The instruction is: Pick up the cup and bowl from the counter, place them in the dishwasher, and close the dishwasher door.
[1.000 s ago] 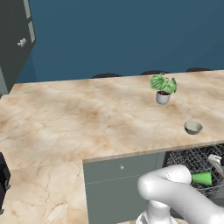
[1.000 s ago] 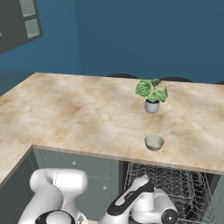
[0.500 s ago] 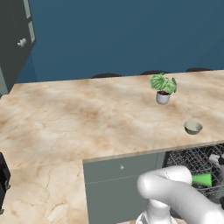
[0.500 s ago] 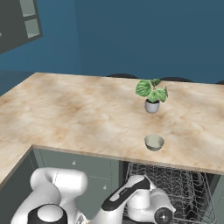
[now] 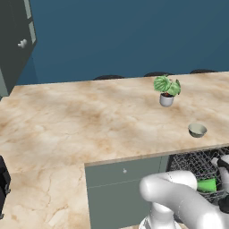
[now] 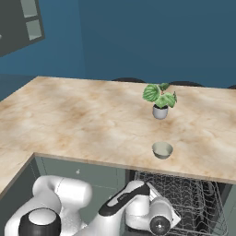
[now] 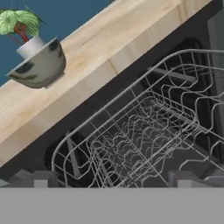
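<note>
Behind bowl [image 6: 162,150], potted plant [image 6: 159,98], counter [image 6: 83,124]

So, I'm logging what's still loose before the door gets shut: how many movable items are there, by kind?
Small grey-green bowl on the marbled counter: 1
Bright green tapered cup in the grey wire dishwasher rack: 1
Grey-white potted plant: 1
Total: 3

No readable text, label or number anywhere.

The bowl [image 6: 162,150] sits on the counter [image 6: 83,120] before the plant [image 6: 159,98], above the dishwasher [image 6: 184,198].
</note>
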Available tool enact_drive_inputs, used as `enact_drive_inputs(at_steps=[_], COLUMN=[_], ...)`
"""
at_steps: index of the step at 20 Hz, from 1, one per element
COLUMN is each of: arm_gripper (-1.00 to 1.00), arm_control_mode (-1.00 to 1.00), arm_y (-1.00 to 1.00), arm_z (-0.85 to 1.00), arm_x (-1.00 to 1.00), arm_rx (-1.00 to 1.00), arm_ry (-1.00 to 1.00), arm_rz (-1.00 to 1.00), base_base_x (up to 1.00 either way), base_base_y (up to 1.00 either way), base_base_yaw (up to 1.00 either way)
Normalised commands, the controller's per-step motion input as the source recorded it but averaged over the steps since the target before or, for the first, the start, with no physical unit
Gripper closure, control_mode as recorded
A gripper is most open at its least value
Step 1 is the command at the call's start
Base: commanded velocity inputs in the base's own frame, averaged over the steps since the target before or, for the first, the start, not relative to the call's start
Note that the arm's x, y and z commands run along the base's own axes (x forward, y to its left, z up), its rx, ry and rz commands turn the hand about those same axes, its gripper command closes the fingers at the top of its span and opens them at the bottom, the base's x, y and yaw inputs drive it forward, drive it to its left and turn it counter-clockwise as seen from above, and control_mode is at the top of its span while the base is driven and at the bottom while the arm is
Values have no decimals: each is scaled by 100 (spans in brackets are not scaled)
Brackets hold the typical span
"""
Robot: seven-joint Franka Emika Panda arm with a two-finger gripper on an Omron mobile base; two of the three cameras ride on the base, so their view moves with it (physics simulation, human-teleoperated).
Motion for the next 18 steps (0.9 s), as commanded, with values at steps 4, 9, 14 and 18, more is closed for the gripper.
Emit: enact_drive_inputs(at_steps=[4,9,14,18], arm_gripper=[-100,-100,-100,-100], arm_control_mode=[-100,-100,-100,-100], arm_y=[-10,-15,-5,0], arm_z=[48,36,38,28], arm_x=[0,0,0,0], arm_rx=[25,37,31,22], arm_ry=[-1,0,0,0], arm_rz=[0,0,0,0], base_base_x=[0,0,0,0], base_base_y=[0,0,0,0], base_base_yaw=[0,0,0,0])
